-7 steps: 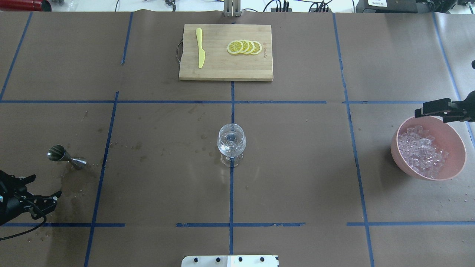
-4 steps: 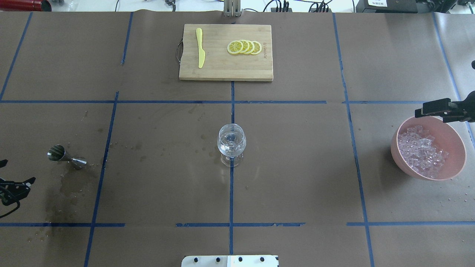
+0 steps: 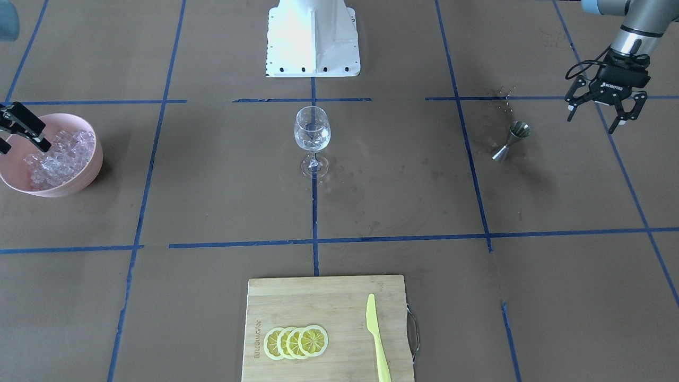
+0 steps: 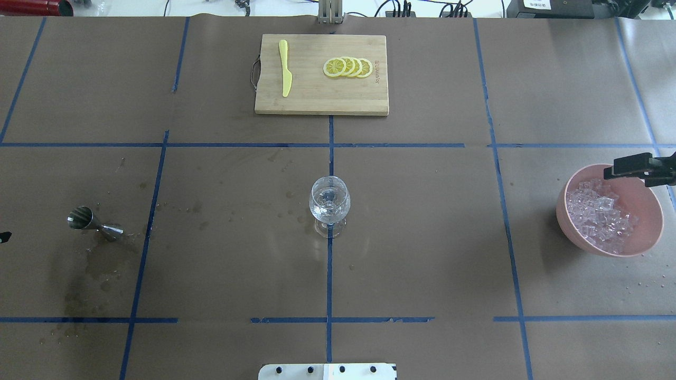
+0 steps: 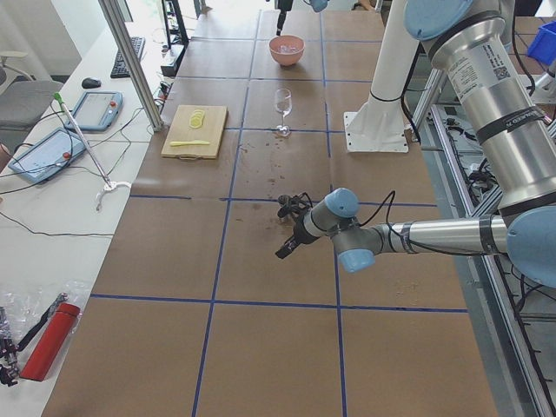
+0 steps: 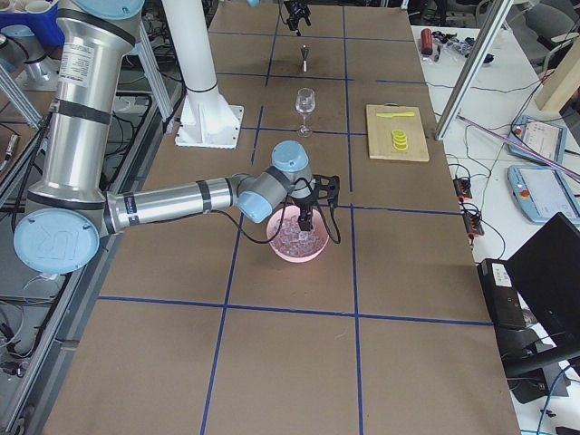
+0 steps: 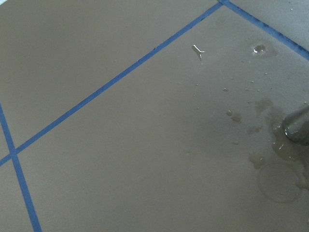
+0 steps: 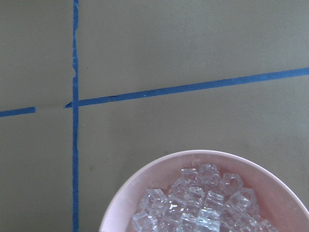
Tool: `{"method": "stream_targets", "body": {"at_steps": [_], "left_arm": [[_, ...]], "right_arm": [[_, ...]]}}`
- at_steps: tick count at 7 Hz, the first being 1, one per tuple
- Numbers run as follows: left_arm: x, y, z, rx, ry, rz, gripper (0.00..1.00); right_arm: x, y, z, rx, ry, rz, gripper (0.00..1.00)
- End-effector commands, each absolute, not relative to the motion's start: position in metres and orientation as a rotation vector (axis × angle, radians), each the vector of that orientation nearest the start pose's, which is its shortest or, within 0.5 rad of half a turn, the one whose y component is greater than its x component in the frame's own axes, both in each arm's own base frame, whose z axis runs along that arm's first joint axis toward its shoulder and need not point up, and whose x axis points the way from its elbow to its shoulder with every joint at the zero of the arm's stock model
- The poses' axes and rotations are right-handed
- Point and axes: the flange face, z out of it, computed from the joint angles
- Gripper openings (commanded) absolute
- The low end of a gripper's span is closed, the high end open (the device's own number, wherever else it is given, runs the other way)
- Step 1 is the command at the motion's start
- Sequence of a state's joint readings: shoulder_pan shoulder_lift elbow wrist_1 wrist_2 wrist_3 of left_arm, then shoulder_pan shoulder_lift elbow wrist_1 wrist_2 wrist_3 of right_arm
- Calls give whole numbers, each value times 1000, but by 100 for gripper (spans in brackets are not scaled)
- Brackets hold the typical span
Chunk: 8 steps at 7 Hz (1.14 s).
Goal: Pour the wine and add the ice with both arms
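A clear wine glass (image 4: 329, 203) stands at the table's centre, with a shine of wine (image 3: 311, 142) low in its bowl. The ice (image 4: 599, 216) is heaped in a pink bowl (image 4: 650, 232) at the right. My right gripper (image 4: 627, 178) hovers open over the bowl's far rim with nothing in it. In the right wrist view the ice (image 8: 198, 208) lies at the bottom edge. Beside a steel jigger (image 3: 510, 140), my left gripper (image 3: 597, 122) hangs open and empty toward the table's left edge. Dark wet marks (image 4: 90, 269) surround the jigger (image 4: 92, 222).
A bamboo cutting board (image 4: 317, 100) at the far centre carries several lemon slices (image 4: 348, 67) and a yellow knife (image 4: 285, 68). The white pedestal base (image 3: 313, 37) sits at the robot's side. Blue tape lines grid the brown table cover.
My left gripper has drawn back leftward, almost out of the overhead view. My right gripper has shifted slightly nearer and to the right over the bowl's rim.
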State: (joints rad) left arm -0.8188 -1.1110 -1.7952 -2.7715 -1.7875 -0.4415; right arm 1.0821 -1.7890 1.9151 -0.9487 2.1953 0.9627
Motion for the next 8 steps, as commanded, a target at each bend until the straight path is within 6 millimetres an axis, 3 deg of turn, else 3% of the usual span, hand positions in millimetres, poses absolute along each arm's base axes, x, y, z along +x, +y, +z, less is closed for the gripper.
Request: {"method": "stream_targets", "body": {"at_steps": [1, 3, 6, 7, 8], "left_arm": [[131, -332, 604, 604, 827, 361, 99], [133, -334, 603, 601, 837, 364, 99], [132, -334, 603, 603, 837, 360, 99], [132, -334, 603, 604, 838, 359, 99], [131, -334, 602, 609, 839, 359, 99]], "right_arm": [[-147, -410, 555, 79, -884, 210, 100], [-176, -410, 551, 41, -887, 197, 100], [-188, -407, 567, 30, -853, 188, 98], [-187, -407, 569, 27, -850, 191, 71], [-188, -407, 571, 23, -849, 190, 36]]}}
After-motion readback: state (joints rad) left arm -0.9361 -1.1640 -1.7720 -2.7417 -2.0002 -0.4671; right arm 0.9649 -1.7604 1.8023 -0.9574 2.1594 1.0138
